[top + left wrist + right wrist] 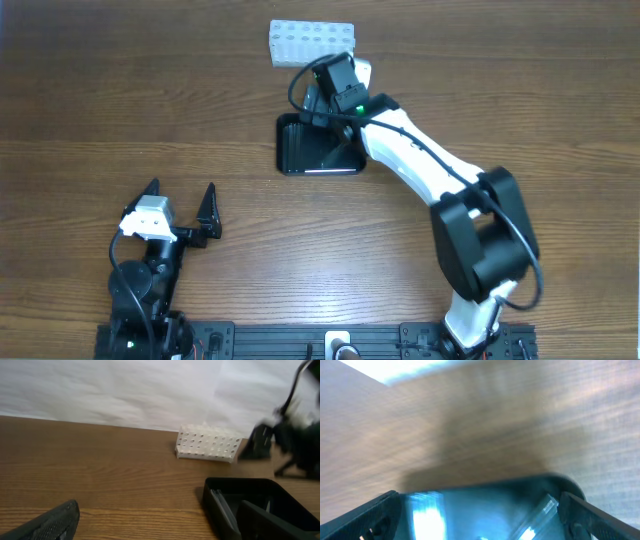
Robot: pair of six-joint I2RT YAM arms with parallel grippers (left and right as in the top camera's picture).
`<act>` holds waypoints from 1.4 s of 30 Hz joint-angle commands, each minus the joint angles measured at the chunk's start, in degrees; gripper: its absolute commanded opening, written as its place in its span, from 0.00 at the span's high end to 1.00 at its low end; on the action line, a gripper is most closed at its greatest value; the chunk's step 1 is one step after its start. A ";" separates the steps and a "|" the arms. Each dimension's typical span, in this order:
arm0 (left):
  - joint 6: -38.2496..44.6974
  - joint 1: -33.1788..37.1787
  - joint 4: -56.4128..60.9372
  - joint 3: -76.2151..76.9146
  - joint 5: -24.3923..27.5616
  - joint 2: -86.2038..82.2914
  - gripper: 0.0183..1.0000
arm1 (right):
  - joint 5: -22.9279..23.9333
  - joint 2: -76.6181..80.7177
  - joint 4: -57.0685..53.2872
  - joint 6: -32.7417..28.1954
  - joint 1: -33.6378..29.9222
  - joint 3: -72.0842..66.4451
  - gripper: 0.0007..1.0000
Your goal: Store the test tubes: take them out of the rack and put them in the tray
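The white test tube rack stands at the far side of the table, also seen as rack. In front of it lies the black tray, its wall near my left gripper's view. My right gripper hangs over the tray's far edge, open; its fingers stand wide apart above the tray floor. A clear test tube lies in the tray beside one finger; a tube also shows inside the tray. My left gripper rests open near the front left, nothing in it.
The brown wooden table stretches bare to the left and right of the tray. A white wall rises behind the rack. The right arm spans from the front right up to the tray.
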 commanded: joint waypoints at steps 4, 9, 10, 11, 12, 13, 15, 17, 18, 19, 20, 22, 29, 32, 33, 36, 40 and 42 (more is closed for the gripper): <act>0.83 0.22 -0.20 -0.24 0.52 -0.46 0.00 | -0.07 -15.54 13.86 -15.13 -2.86 0.35 0.01; 0.83 0.22 -0.22 -0.24 0.52 -0.46 0.00 | -0.70 -24.81 21.44 -20.37 -7.69 -0.07 0.01; 0.83 0.22 -0.20 -0.24 0.52 -0.46 0.00 | -1.57 -26.40 22.71 -21.49 -8.94 -0.70 0.01; 0.83 0.22 -0.22 -0.24 0.52 -0.46 0.00 | -2.93 -28.28 24.39 -23.30 -10.38 -1.86 0.01; 0.83 0.22 -0.22 -0.24 0.52 -0.46 0.00 | -4.70 -30.29 26.64 -25.62 -11.82 -3.63 0.01; 0.83 0.22 -0.22 -0.24 0.52 -0.46 0.00 | -7.02 -32.79 29.42 -28.65 -13.38 -6.25 0.01; 0.83 0.22 -0.22 -0.24 0.52 -0.46 0.00 | -10.75 -37.35 33.75 -32.79 -15.47 -11.50 0.01; 0.83 0.22 -0.20 -0.24 0.52 -0.46 0.00 | -14.12 -42.51 36.68 -34.75 -16.72 -17.18 0.01; 0.83 0.22 -0.22 -0.24 0.52 -0.46 0.00 | -15.69 -45.42 37.55 -35.19 -17.05 -20.22 0.01; 0.83 0.22 -0.20 -0.24 0.52 -0.46 0.00 | -17.07 -48.02 38.14 -35.54 -17.20 -22.91 0.01; 0.83 0.22 -0.20 -0.24 0.52 -0.46 0.00 | -18.32 -51.08 38.66 -36.00 -17.18 -26.12 0.01; 0.83 0.22 -0.22 -0.24 0.52 -0.46 0.01 | -18.99 -56.65 39.56 -36.04 -17.18 -32.02 0.01; 0.83 0.22 -0.20 -0.24 0.52 -0.46 0.00 | -18.47 -72.06 45.86 -39.01 -23.28 -51.25 0.01; 0.83 0.22 -0.22 -0.24 0.52 -0.46 0.00 | -18.49 -76.72 47.95 -38.97 -27.67 -57.42 0.01; 0.83 0.22 -0.22 -0.24 0.52 -0.46 0.00 | -18.49 -78.38 48.70 -38.97 -28.85 -59.54 0.01; 0.83 0.22 -0.20 -0.24 0.52 -0.46 0.00 | -18.49 -83.10 50.27 -38.97 -30.71 -65.24 0.01; 0.83 0.22 -0.22 -0.24 0.52 -0.46 0.00 | -18.56 -89.64 52.06 -38.99 -30.77 -72.11 0.01; 0.83 0.22 -0.22 -0.24 0.52 -0.46 0.01 | -18.51 -92.98 52.39 -39.01 -30.80 -75.14 0.01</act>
